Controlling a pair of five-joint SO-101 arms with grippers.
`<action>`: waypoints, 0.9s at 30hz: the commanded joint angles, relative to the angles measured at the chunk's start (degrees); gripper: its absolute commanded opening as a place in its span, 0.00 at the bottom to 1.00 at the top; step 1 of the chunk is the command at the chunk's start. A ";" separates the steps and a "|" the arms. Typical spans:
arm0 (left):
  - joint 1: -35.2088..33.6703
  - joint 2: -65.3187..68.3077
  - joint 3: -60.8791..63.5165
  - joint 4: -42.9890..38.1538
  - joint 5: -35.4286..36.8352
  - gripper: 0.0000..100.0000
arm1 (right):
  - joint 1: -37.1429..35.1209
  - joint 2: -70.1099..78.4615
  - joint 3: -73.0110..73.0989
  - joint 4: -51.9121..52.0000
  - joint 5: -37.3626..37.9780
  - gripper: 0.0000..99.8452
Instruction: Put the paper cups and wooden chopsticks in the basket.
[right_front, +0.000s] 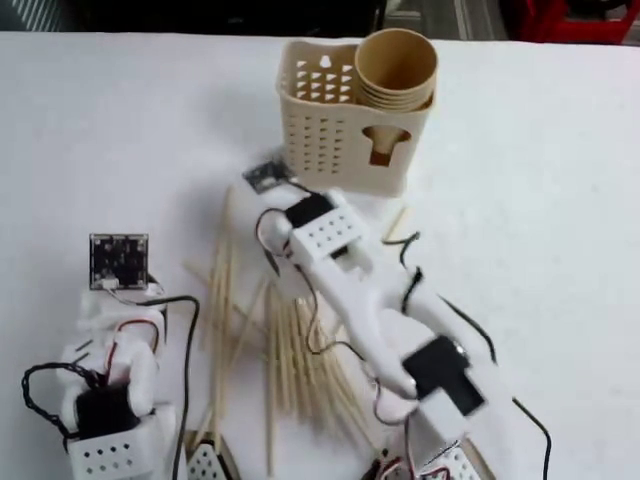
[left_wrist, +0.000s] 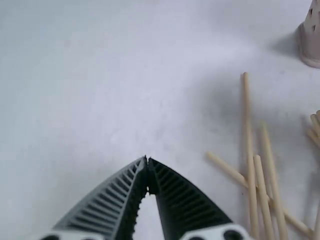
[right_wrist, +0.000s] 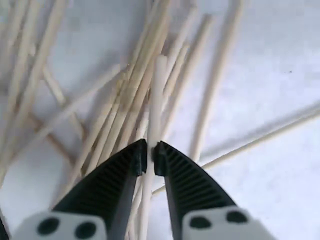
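A cream perforated basket (right_front: 335, 140) stands at the back middle of the table with stacked paper cups (right_front: 397, 65) upright in its right half. Several wooden chopsticks (right_front: 290, 350) lie scattered in front of it. My right arm (right_front: 340, 270) stretches from the front right over this pile. Its gripper (right_wrist: 148, 150) is shut on one pale chopstick (right_wrist: 159, 85), which points away over the other chopsticks (right_wrist: 120, 110). My left arm (right_front: 118, 380) sits folded at the front left. Its gripper (left_wrist: 147, 161) is shut on nothing above bare table, with a few chopsticks (left_wrist: 255, 180) off to one side.
The white table (right_front: 520, 200) is bare to the left and right of the basket. A corner of the basket (left_wrist: 311, 40) shows far off in the left wrist view. Cables trail along both arms.
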 joint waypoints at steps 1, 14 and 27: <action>-0.57 -0.66 -0.44 -0.18 -0.62 0.03 | 0.22 -9.80 -1.05 0.84 -0.44 0.02; -0.57 -0.66 -0.44 -0.18 -0.62 0.03 | 3.12 -30.99 -16.88 -9.89 -0.44 0.02; -0.57 -0.66 -0.44 -0.18 -0.62 0.03 | 10.95 -30.29 -21.71 -39.87 -0.09 0.02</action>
